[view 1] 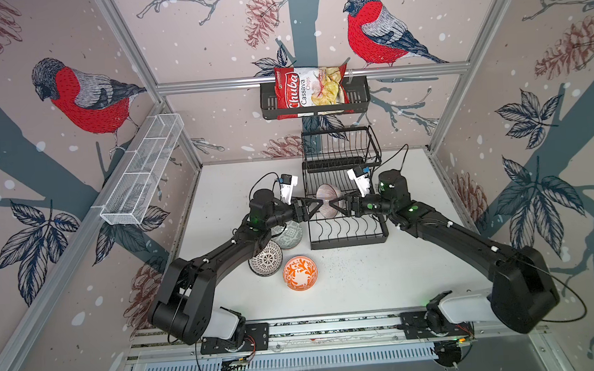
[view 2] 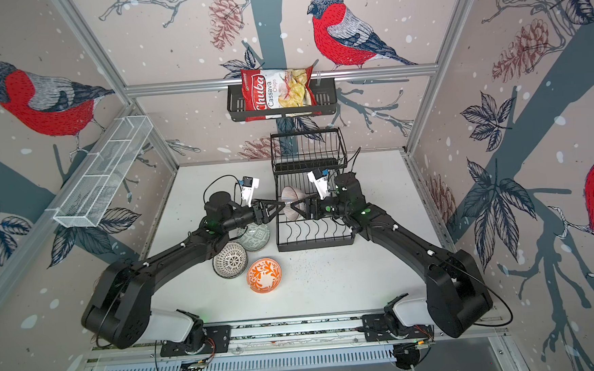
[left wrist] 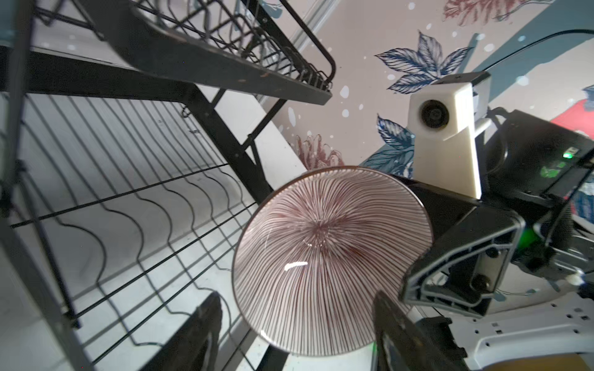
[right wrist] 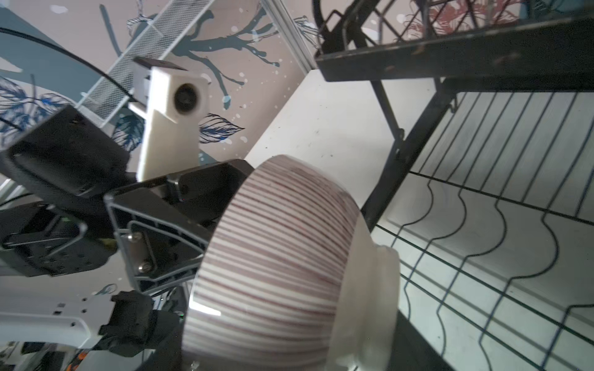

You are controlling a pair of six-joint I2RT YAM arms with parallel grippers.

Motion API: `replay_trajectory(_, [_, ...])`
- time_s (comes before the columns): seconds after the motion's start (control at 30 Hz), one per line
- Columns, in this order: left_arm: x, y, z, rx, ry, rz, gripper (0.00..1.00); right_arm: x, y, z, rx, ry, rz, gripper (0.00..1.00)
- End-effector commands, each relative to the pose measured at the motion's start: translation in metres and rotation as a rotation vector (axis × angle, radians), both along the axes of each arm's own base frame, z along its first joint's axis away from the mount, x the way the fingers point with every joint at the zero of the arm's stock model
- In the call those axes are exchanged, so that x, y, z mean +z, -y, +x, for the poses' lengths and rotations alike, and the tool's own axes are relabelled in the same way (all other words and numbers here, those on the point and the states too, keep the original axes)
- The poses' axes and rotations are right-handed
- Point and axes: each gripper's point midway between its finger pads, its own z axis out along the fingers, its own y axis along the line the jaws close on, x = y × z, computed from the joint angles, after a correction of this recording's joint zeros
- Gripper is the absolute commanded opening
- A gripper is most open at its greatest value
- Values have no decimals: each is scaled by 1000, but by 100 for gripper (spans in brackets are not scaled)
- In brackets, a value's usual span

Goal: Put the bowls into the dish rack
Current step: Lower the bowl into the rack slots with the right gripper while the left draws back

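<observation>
The left gripper (view 1: 319, 203) stands open. In its wrist view its fingers (left wrist: 205, 334) are spread wide to either side of the pink-lined bowl (left wrist: 328, 257) straight ahead of it and pinch nothing. The right gripper (view 1: 332, 203) faces it from the far side of the bowl with its jaws also wide, but they clamp the bowl. Between the two tips the bowl stands on edge over the wavy wires (left wrist: 128, 225) in the lower tier of the dish rack (view 1: 348, 241); whether it rests on them is unclear. Its mouth faces the left gripper and its foot the right one, so its mouth-to-foot axis lies roughly level, tip to tip. This looks like the first bowl going in, since no other shows in the rack. Behind the left gripper, under its arm, the grey-green bowl (view 1: 289, 235), the dotted bowl (view 1: 265, 259) and the orange bowl (view 1: 300, 273) sit on the table (view 1: 365, 277), yet to be loaded.
</observation>
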Motion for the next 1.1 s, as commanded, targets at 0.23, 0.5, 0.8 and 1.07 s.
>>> replay_trajectory(0.23, [-18,-29,7,165,10,162,75,-34,20,37,-154,93,-230,54])
replay_trajectory(0.5, [-20,-36,5,194,10,178,74,-53,31,60,-248,169,-451,54])
replay_trajectory(0.8, [-16,-43,2,220,44,180,75,-69,41,80,-365,270,-659,54])
replay_trajectory(1.07, [-16,-46,1,236,47,182,75,-68,43,95,-436,402,-837,54])
